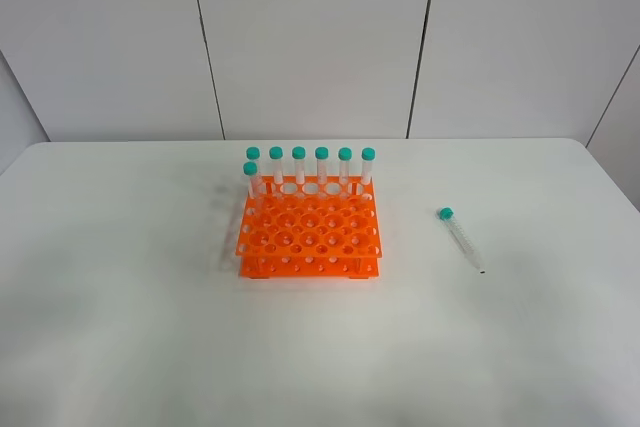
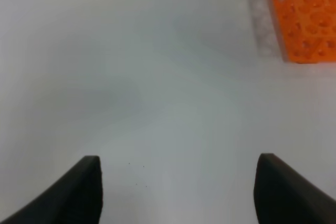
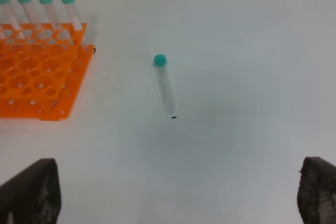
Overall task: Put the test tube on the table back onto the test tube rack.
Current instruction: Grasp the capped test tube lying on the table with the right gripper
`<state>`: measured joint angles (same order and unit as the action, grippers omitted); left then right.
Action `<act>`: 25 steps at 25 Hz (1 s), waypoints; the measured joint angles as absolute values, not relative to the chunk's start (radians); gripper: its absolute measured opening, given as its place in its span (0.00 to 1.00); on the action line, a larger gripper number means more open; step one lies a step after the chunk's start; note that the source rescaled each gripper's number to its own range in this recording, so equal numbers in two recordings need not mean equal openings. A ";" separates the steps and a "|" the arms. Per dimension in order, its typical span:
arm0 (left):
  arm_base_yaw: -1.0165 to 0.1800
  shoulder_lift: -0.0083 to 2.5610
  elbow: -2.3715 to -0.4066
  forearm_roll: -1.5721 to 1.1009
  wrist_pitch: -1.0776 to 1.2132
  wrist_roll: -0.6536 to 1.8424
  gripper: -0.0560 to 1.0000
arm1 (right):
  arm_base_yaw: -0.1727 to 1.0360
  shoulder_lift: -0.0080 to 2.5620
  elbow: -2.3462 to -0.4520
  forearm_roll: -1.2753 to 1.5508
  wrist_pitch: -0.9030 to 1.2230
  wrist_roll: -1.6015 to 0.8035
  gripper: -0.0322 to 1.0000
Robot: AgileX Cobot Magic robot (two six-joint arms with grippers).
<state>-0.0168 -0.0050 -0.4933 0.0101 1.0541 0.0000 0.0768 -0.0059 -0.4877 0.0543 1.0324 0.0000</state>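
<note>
A clear test tube (image 1: 460,238) with a teal-green cap lies flat on the white table (image 1: 120,287), right of the orange test tube rack (image 1: 310,235). It also shows in the right wrist view (image 3: 166,86), ahead of my right gripper (image 3: 178,192), which is open and empty. Several capped tubes (image 1: 321,167) stand upright in the rack's back rows. My left gripper (image 2: 178,190) is open and empty above bare table, with the rack's corner (image 2: 307,19) ahead of it. Neither gripper shows in the exterior high view.
White wall panels (image 1: 310,37) stand behind the table's far edge. Bare tabletop lies around the rack on all sides.
</note>
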 joint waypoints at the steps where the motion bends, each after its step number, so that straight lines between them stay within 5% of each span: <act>1: -0.017 -0.005 -0.493 0.010 1.054 0.000 0.82 | 0.077 -0.006 -0.488 0.054 1.032 0.000 1.00; 14: -0.017 -0.005 -0.493 0.010 1.054 0.000 0.82 | 0.077 0.020 -0.491 0.054 1.032 0.000 1.00; 25: -0.017 -0.005 -0.493 0.010 1.054 0.000 0.82 | 0.077 0.787 -0.741 0.069 1.029 -0.012 1.00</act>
